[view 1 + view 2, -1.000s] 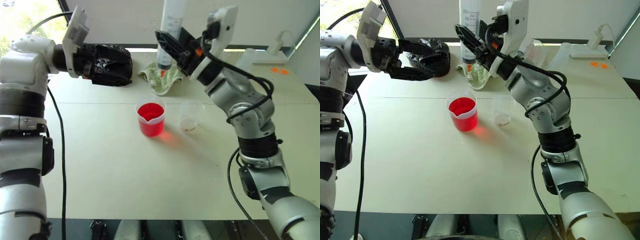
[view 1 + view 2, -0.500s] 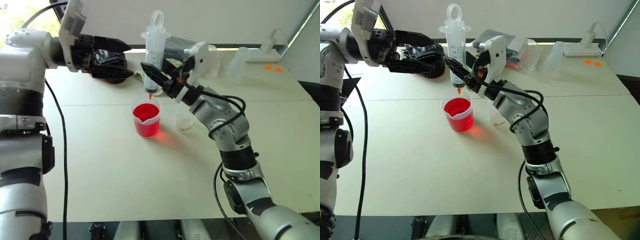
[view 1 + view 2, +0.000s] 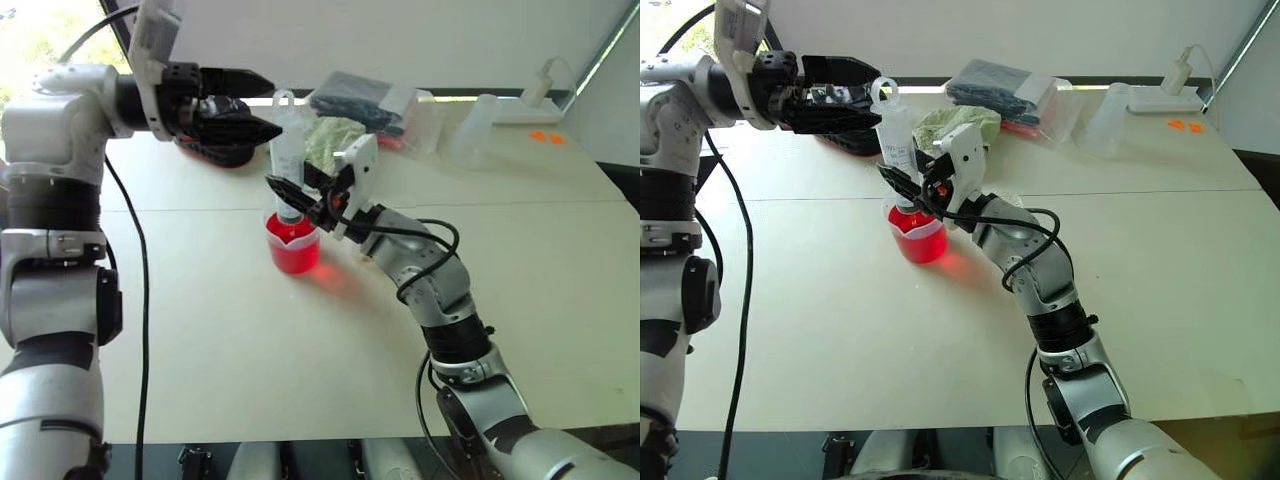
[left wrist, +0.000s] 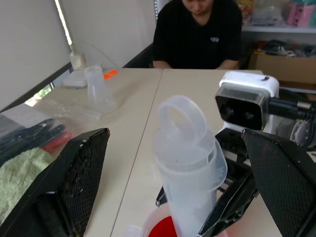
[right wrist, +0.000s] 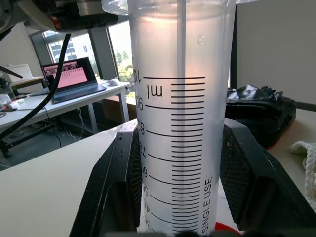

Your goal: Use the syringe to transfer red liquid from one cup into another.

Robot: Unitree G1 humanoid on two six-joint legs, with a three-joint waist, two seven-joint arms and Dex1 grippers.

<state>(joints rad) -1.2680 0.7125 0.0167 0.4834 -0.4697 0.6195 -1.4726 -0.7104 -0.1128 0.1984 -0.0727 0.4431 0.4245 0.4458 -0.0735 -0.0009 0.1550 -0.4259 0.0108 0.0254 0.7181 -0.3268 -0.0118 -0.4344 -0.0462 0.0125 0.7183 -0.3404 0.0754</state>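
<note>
Syringe (image 3: 285, 150) lowered into the red cup (image 3: 293, 245), frame centre.
Right gripper (image 3: 300, 196) clamps it; left gripper (image 3: 262, 103) gapes beside the plunger, ready to draw.

The syringe (image 3: 894, 140) stands upright in the beaker (image 3: 921, 239), before the cloth (image 3: 956, 124).

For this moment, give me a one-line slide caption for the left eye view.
Right gripper holds the syringe upright over the red beaker; open left gripper flanks its plunger ring.
</note>
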